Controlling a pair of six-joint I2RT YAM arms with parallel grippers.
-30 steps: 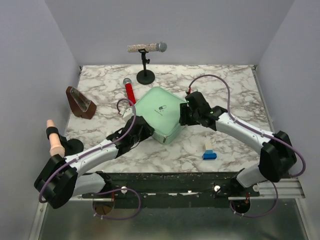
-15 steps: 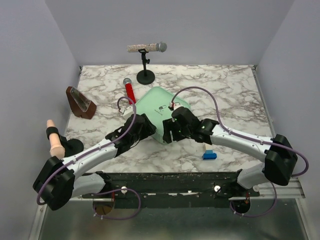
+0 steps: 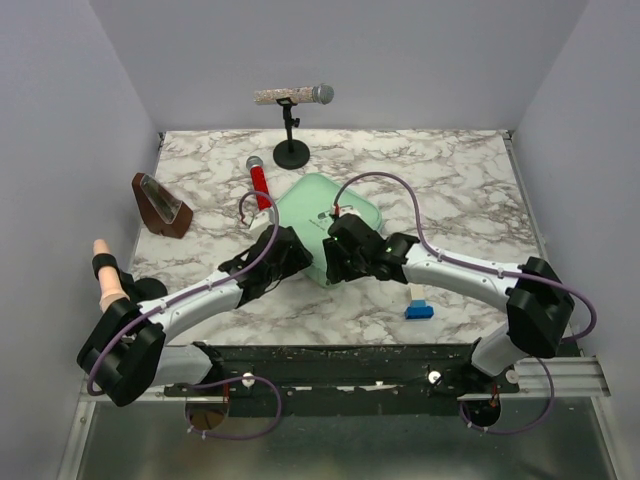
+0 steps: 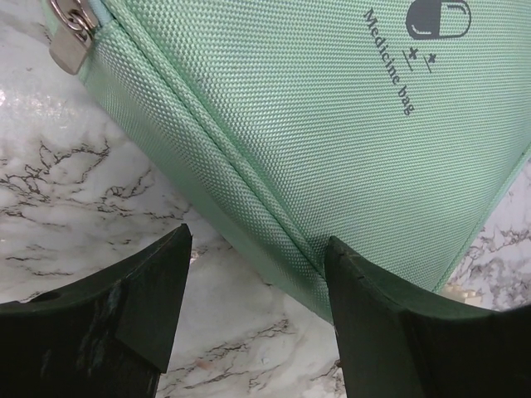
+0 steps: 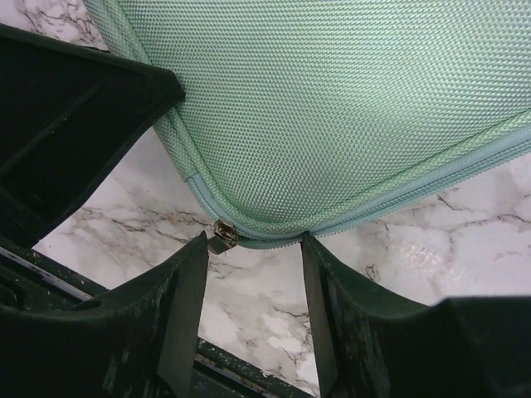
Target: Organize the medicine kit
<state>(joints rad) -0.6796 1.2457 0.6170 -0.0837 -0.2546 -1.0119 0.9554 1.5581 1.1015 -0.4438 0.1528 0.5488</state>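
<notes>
A marble table [image 3: 450,180] holds the mint-green medicine kit [image 3: 312,203], which lies flat and zipped shut near the table's middle. 2 robot arms reach in toward the kit's near edge.

The left gripper [image 4: 257,249] sits at the kit's near-left side. Its fingers are spread wide with the kit's piped seam running between them. It grips nothing, though 1 finger looks to be touching the kit's wall.

The right gripper [image 5: 253,249] hovers at the kit's near corner, fingers apart and empty. A small blue-and-white box [image 3: 418,303] lies well apart from the kit, off its near-right side. Smallest of all, a metal zipper pull [image 5: 222,237] hangs at the kit's near corner, just inside 1 finger of the right gripper.

The step in hand reads as taking that pull to unzip the kit. To do it well, the right gripper should:
- shift until the pull sits midway between its fingers
- lower so the tips catch the metal tab and not the fabric
- close firmly
- draw along the zipper's curve, not away from the kit

The left gripper should pin the kit's edge so the kit cannot slide.
</notes>
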